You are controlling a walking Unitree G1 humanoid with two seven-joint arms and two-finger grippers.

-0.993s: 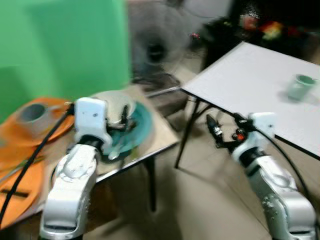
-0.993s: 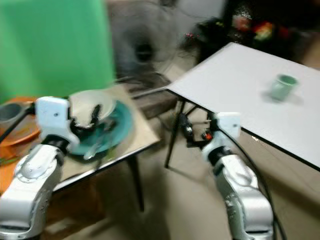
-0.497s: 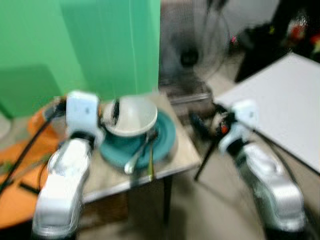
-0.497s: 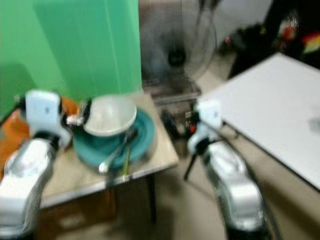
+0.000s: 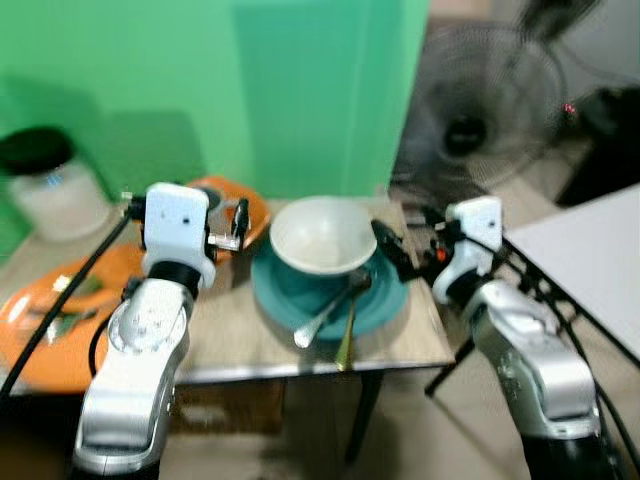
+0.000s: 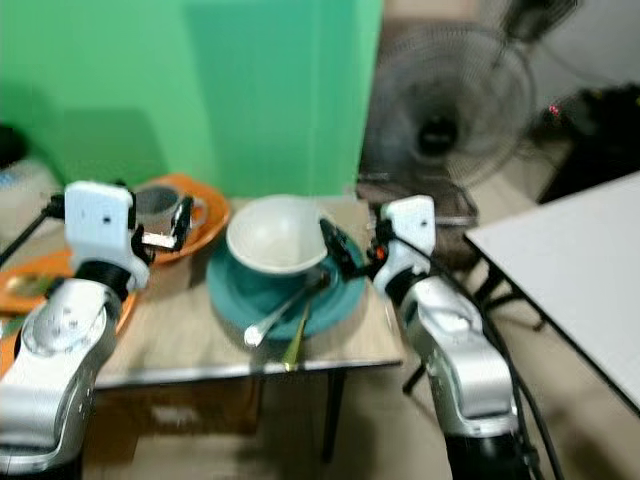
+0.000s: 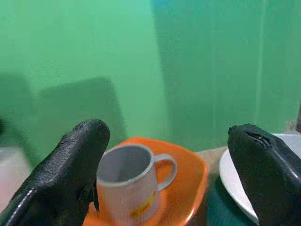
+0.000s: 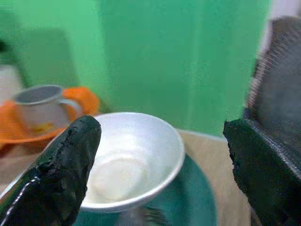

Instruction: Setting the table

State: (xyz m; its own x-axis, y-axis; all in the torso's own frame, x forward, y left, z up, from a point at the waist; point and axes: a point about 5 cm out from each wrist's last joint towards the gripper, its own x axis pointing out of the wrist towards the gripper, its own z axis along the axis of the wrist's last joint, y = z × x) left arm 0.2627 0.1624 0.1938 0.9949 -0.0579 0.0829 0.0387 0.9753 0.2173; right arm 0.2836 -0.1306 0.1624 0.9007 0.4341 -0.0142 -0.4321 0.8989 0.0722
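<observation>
Approach step: both pincers open and empty, left pincer facing mug, right pincer beside bowl on teal plate, mid-frame. Next likely: close on bowl rim.

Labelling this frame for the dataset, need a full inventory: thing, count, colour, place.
small table: 1, beige top, centre
teal plate: 1, on the small table
bowl: 1, white, on the teal plate
spoon: 1, silver, on the plate's front
gold utensil: 1, beside the spoon
mug: 1, grey, on an orange plate
orange tray: 1, left
jar: 1, dark lid, far left
fan: 1, dark, behind
white table: 1, right
left gripper: open, facing the mug
right gripper: open, at the bowl's right
</observation>
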